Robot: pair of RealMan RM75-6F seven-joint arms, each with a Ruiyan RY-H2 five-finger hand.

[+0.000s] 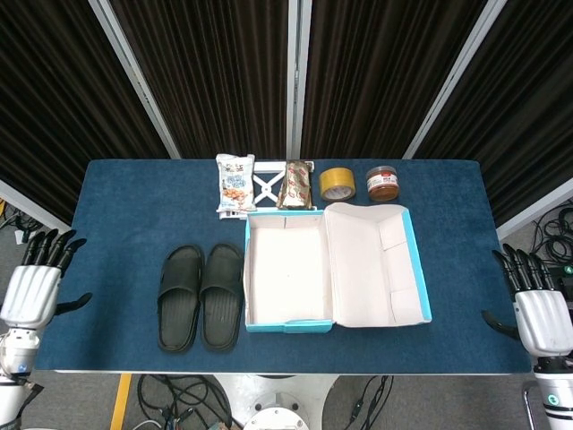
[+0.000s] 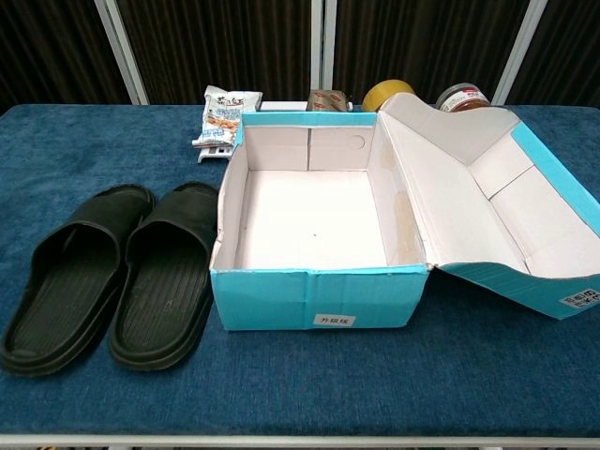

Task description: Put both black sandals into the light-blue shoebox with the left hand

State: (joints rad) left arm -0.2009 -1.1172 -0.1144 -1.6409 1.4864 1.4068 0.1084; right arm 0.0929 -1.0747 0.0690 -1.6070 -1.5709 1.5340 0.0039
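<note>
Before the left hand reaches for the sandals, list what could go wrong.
1. The two black sandals lie side by side, touching; gripping one may drag the other.
2. The nearer sandal sits right against the light-blue shoebox wall, so fingers of the left hand may snag or push the box.
3. The snack packet lies just behind the box; a pushed box could shove it.

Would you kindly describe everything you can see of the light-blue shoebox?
The light-blue shoebox is cardboard, blue outside and plain white inside, with a small white label on its front wall. It stands open and empty on the blue table, its hinged lid folded out to the right. The nearer black sandal lies right beside its left wall.
</note>
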